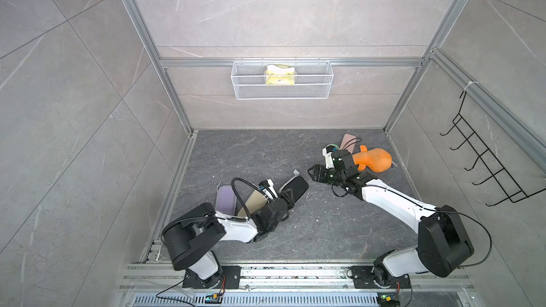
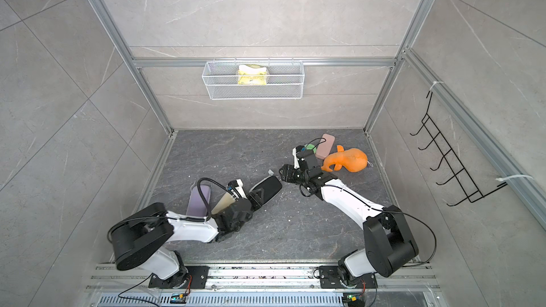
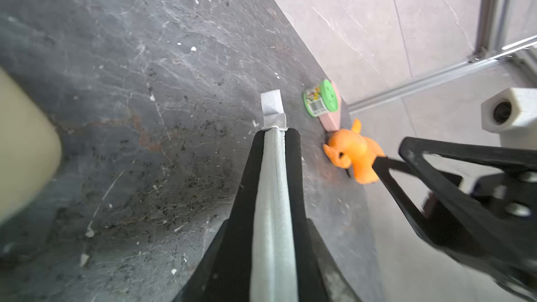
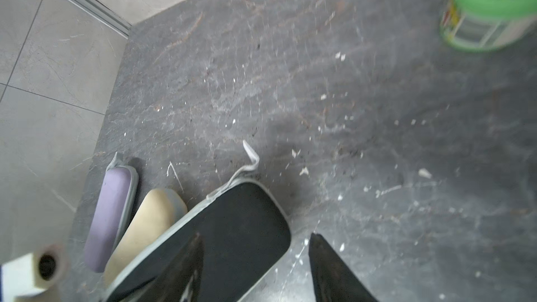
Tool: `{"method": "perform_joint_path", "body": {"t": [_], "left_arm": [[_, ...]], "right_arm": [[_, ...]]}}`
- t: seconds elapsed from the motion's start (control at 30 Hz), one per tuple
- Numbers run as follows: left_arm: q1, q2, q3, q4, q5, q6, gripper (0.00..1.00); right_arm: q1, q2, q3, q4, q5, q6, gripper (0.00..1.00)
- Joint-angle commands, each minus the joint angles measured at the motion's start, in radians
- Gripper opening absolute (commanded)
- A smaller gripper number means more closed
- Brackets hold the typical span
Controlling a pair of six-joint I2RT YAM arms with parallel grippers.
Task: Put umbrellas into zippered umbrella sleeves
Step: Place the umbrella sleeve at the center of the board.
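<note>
Left hand (image 1: pixel 289 196) clenches the black oblong hard-shell zippered sleeve (image 1: pixel 300 183) (shells shut) above the dark surface (image 1: pixel 266 158), lower centre of both top views; right hand (image 1: pixel 310 174) spread, empty, beside its strap end

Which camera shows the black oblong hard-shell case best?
Right wrist view: the black oblong hard-shell case shows its shell, grey rim and strap. Left wrist view: only its edge. In both top views the left arm partly hides it.
</note>
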Motion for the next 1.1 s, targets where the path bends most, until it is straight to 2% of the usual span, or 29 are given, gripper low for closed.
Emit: {"method": "perform_joint_path", "body": {"t": [0.0, 0.07, 0.1, 0.2, 0.23, 0.37, 0.5, 0.6, 0.77, 0.83, 0.9, 0.97, 1.07], "left_arm": [[-0.064, 0.051, 0.08, 0.156, -0.234, -0.059, 0.34], [-0.086, 0.034, 0.099, 0.029, -0.221, -0.084, 0.49], [-0.089, 0.008, 0.115, -0.096, -0.2, -0.113, 0.54], [-0.096, -0.064, 0.192, -0.492, -0.145, -0.198, 0.67], [-0.097, -0.074, 0.204, -0.555, -0.129, -0.216, 0.69], [-0.097, -0.074, 0.16, -0.561, -0.05, -0.293, 0.79], [-0.1, -0.069, 0.153, -0.57, 0.011, -0.305, 0.79], [-0.101, -0.097, 0.136, -0.599, 0.013, -0.307, 0.79], [-0.089, -0.204, 0.09, -0.627, -0.011, -0.206, 0.79], [-0.064, -0.243, 0.086, -0.652, 0.015, -0.141, 0.79], [-0.031, -0.28, 0.07, -0.654, 0.051, -0.063, 0.79], [-0.004, -0.333, 0.055, -0.671, 0.061, 0.022, 0.79], [0.02, -0.442, 0.052, -0.774, 0.003, 0.178, 0.8]], "right_arm": [[0.007, 0.028, -0.005, -0.07, -0.059, 0.136, 0.6], [0.007, 0.041, 0.001, -0.096, -0.059, 0.15, 0.61], [0.007, 0.047, 0.001, -0.098, -0.065, 0.164, 0.61], [0.012, 0.074, 0.011, -0.135, -0.075, 0.19, 0.62], [0.018, 0.081, 0.011, -0.149, -0.066, 0.196, 0.63], [0.102, 0.081, -0.043, -0.163, 0.056, 0.267, 0.67], [0.156, 0.113, -0.079, -0.133, 0.071, 0.328, 0.7], [0.173, 0.154, -0.075, -0.129, 0.077, 0.317, 0.7], [0.176, 0.252, -0.004, -0.168, 0.093, 0.191, 0.71], [0.179, 0.312, 0.062, -0.243, 0.117, 0.102, 0.7], [0.183, 0.343, 0.125, -0.29, 0.087, 0.022, 0.69], [0.186, 0.309, 0.162, -0.348, 0.126, -0.035, 0.69], [0.168, 0.203, 0.208, -0.451, 0.268, -0.128, 0.72]]}}
